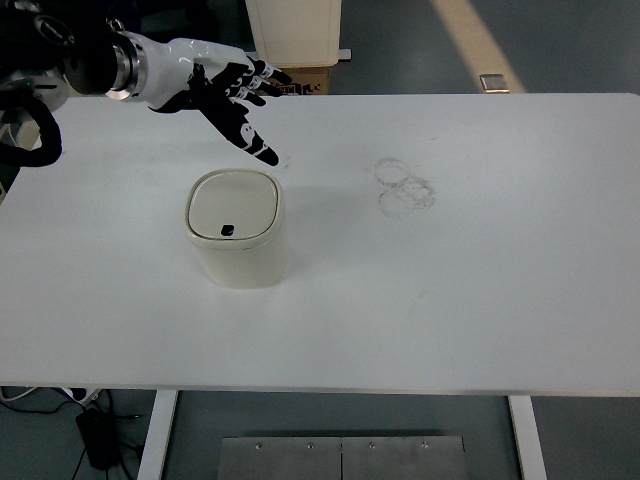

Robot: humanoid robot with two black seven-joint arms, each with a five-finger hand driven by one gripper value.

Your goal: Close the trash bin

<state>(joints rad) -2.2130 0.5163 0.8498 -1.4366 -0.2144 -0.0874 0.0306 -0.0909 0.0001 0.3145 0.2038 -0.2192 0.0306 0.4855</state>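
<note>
A small cream trash bin (237, 235) stands upright on the white table (450, 280), left of centre. Its flat lid (231, 205) lies down flush on the rim, with a small dark button near its front edge. My left hand (232, 92) hovers well above and behind the bin, at the picture's upper left. Its fingers are spread and hold nothing. Nothing touches the bin. The right arm does not show.
Faint ring stains (403, 186) mark the table right of centre. Beyond the far edge stand a cream tub (115, 75) at the left and a tall white container (292, 30) over a cardboard box (300, 80).
</note>
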